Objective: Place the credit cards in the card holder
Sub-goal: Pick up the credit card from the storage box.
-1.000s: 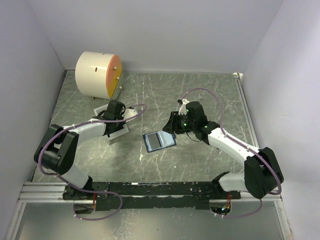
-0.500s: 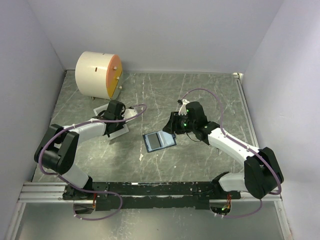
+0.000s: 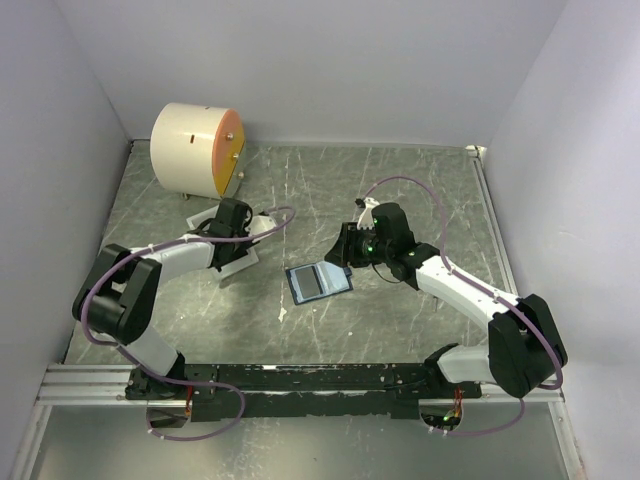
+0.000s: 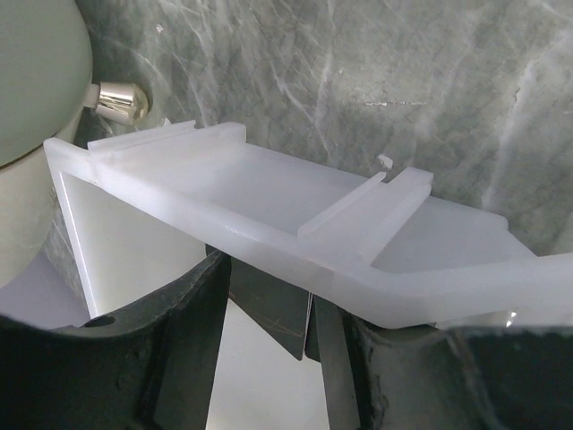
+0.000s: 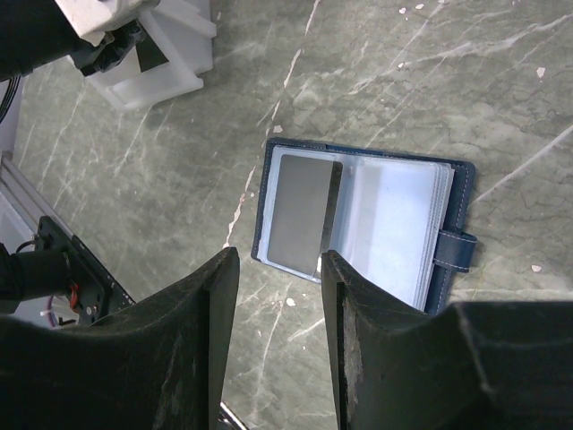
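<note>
The card holder lies open on the table, lighter blue pockets up, snap tab to the right in the right wrist view. A dark card sits in its left pocket. My right gripper hovers just above it, open and empty. My left gripper reaches into the white tray. In the left wrist view the gripper is open with another dark card standing between the fingers, close to the right finger. The orange-yellow card is hidden.
The big cream cylinder with an orange face stands at the back left, right behind the tray; its metal knob shows beside the tray's wall. Grey walls close in the table on three sides.
The left arm has shifted very slightly at the tray. The right arm and the card holder have not moved.
</note>
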Motion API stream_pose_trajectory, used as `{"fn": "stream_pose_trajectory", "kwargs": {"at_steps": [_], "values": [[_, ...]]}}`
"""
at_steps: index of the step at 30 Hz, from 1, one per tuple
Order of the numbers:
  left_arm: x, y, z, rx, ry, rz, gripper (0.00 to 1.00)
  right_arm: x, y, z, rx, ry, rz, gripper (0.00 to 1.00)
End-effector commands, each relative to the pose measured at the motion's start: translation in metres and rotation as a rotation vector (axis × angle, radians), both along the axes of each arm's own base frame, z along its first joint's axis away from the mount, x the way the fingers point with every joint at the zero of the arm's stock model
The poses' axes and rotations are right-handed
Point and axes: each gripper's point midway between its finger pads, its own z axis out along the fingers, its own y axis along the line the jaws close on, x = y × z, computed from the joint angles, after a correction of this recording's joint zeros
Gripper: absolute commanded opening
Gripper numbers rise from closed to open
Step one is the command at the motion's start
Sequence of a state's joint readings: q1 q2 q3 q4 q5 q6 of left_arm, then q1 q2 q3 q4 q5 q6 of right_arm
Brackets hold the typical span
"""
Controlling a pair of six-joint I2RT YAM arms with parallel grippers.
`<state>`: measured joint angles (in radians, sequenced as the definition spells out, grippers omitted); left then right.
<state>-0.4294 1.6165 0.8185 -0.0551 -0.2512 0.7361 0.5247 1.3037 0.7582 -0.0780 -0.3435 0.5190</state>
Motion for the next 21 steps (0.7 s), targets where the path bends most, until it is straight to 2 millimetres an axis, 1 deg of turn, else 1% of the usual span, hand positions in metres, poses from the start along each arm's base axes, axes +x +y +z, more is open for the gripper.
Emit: {"fn": "stream_pose_trajectory", "kwargs": {"at_steps": [1, 9, 13, 17, 21], "values": [[0.008, -0.012, 0.0, -0.035, -0.004, -0.023, 0.54, 0.004, -0.001, 0.006, 0.008, -0.025, -0.011, 0.42], [0.011, -0.013, 0.0, -0.032, -0.011, -0.027, 0.54, 0.006, 0.0, 0.007, 0.009, -0.026, -0.012, 0.42], [0.013, -0.011, -0.001, -0.014, -0.014, -0.019, 0.52, 0.006, 0.0, 0.007, 0.008, -0.025, -0.012, 0.42], [0.015, -0.007, 0.004, 0.007, -0.027, -0.011, 0.47, 0.007, 0.0, 0.007, 0.006, -0.025, -0.016, 0.42], [0.017, -0.003, 0.008, 0.028, -0.041, -0.004, 0.46, 0.007, 0.0, 0.005, 0.007, -0.021, -0.015, 0.42]]}}
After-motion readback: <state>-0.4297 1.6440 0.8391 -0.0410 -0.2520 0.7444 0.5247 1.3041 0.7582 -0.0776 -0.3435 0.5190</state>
